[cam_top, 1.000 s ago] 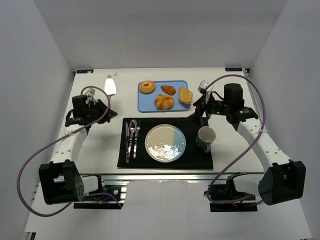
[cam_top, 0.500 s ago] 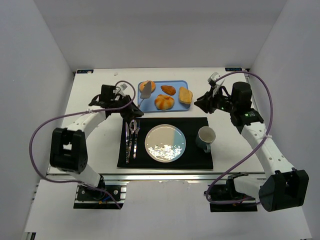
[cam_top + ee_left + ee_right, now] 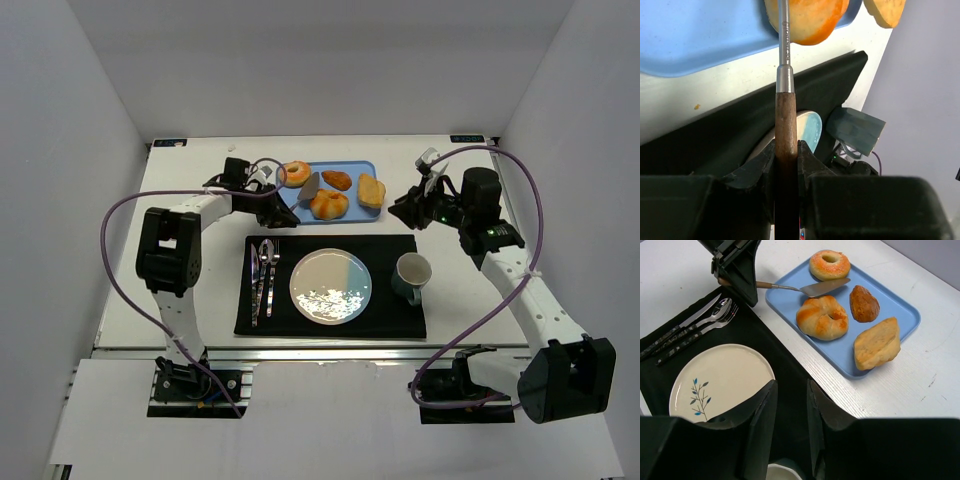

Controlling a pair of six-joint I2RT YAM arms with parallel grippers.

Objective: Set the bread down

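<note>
black mat (image 3: 400,318) up front, blue tray (image 3: 890,307) behind it, plate (image 3: 330,285) on the mat; tray holds the round bun (image 3: 822,317), square slice (image 3: 877,343), ring bread (image 3: 829,264) & dark roll (image 3: 863,303); left gripper (image 3: 786,155) clamped tight on a spatula (image 3: 825,287) by its wooden handle, blade betw bun & ring bread; right gripper (image 3: 791,390) pinched nearly together, thin gap, nothing in it, near the tray's right end; left wrist cam shows the grip, not the blade; right wrist cam shows the blade; only top & left wrist cams get the mug (image 3: 410,277) whole
</note>
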